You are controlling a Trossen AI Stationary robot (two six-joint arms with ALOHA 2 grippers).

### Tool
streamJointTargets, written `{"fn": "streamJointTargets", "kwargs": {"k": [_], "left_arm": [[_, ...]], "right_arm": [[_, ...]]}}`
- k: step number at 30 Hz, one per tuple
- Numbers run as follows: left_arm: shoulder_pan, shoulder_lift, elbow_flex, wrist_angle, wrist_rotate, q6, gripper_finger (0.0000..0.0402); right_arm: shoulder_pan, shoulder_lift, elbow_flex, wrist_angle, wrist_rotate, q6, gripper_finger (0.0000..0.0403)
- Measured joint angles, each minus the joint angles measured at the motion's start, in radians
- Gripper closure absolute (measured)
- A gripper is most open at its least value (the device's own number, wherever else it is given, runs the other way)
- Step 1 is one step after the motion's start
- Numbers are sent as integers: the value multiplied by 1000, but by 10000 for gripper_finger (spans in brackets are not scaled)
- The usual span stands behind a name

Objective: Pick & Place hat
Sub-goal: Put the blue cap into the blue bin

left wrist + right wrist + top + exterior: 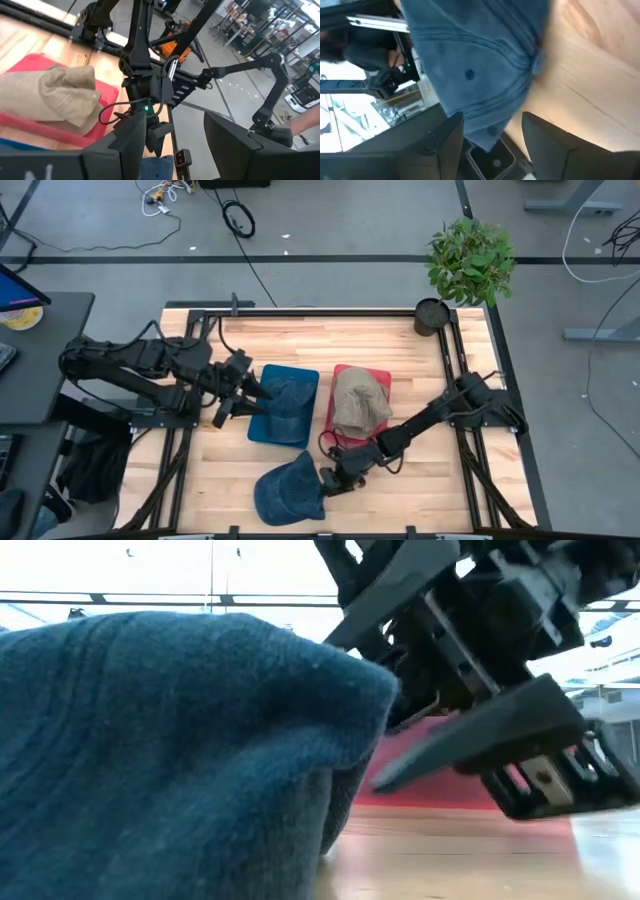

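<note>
The right hand (328, 478) sits low over the counter (420, 480), right at the edge of the blue hat (290, 490) that lies loose at the counter's near edge. Its two fingers stand apart, and in the right wrist view the hat's crown fills the space just ahead of them, so nothing is gripped yet. That posture fits an approach from the side: the fingers are spread to take a fold of cloth between them, and the hand is kept low because the hat is soft and lies flat against the wood.

The left hand (243, 392) hovers at the left side of the blue tray (300, 430), fingers likewise parted and empty. A second blue hat (285, 395) lies in that tray, just ahead of this hand. Beyond it, the red tray (380, 376) holds a tan hat (358, 402), slumped across most of the tray floor.

The loose hat is denim-blue cloth with curved stitched seams running to a small button on top. It is crumpled and sagging, one side bulging up, with its brim hard to make out from above; it may be folded under. Being limp, it should bunch and drape when pinched rather than lift as a stiff shape.
</note>
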Motion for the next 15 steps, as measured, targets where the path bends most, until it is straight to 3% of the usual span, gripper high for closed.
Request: {"fn": "streamJointTargets", "kwargs": {"k": [6,10,15], "left_arm": [[0,23,0,0,0,-2,198],[0,25,0,-1,0,-2,198],[0,25,0,-5,0,7,198]], "right_arm": [[-23,68,48,26,-125,25,197],[-25,105,103,21,-138,2,197],[-44,121,182,-122,-141,-53,207]]}}
